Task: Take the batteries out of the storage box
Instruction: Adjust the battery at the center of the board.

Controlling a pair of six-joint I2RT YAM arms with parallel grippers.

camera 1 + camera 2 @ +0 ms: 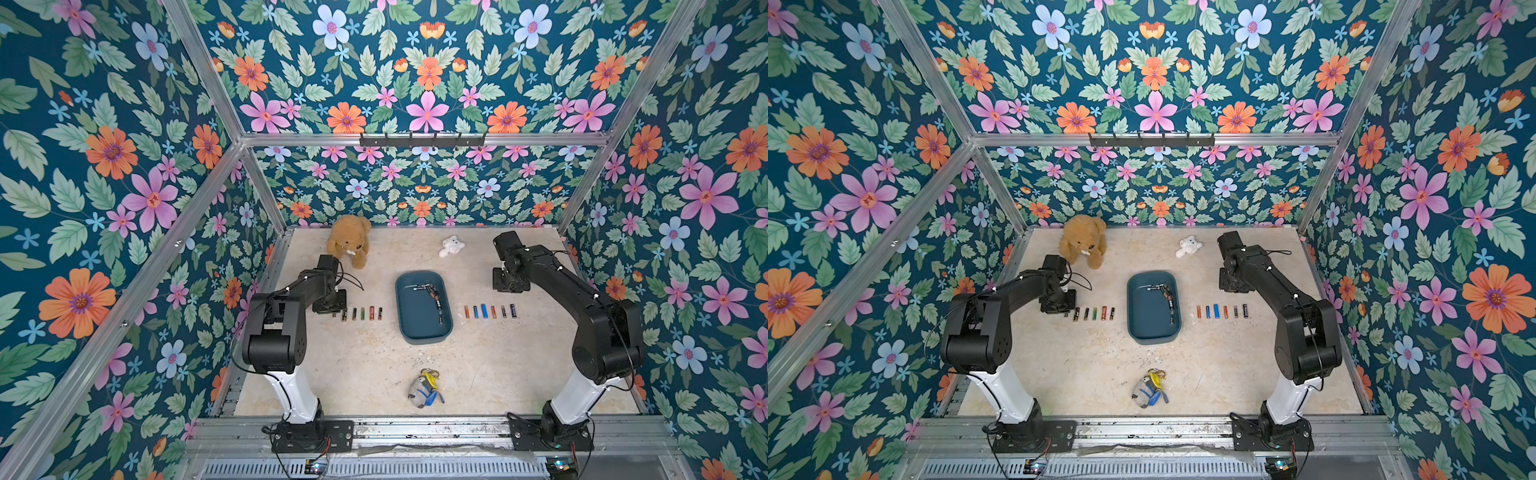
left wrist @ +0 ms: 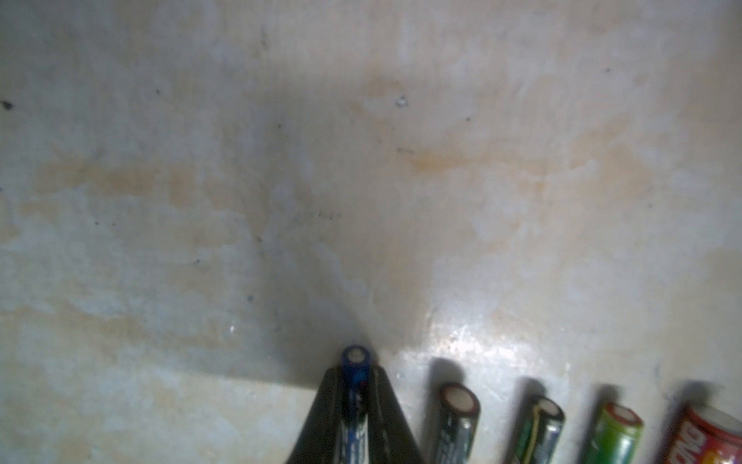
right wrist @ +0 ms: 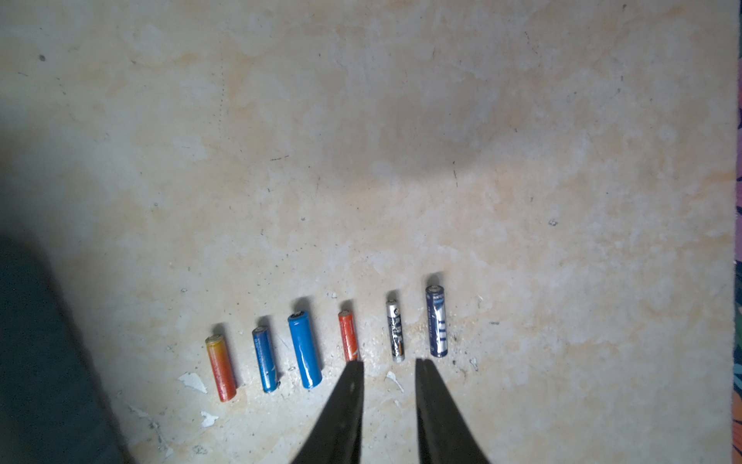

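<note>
Mottled beige stone-look tabletop (image 1: pixel 374 365) | left hand (image 2: pixel 355 375) clamps slim blue cylindrical battery (image 2: pixel 355 356)

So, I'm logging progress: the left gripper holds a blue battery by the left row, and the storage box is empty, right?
Not empty: the storage box holds several batteries, seen in both top views. The rest is right.

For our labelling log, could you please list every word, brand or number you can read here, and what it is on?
None reads with certainty.
Red battery: large white letters, blurred and cut off.
Silver battery and dark blue battery: print too small.
</note>
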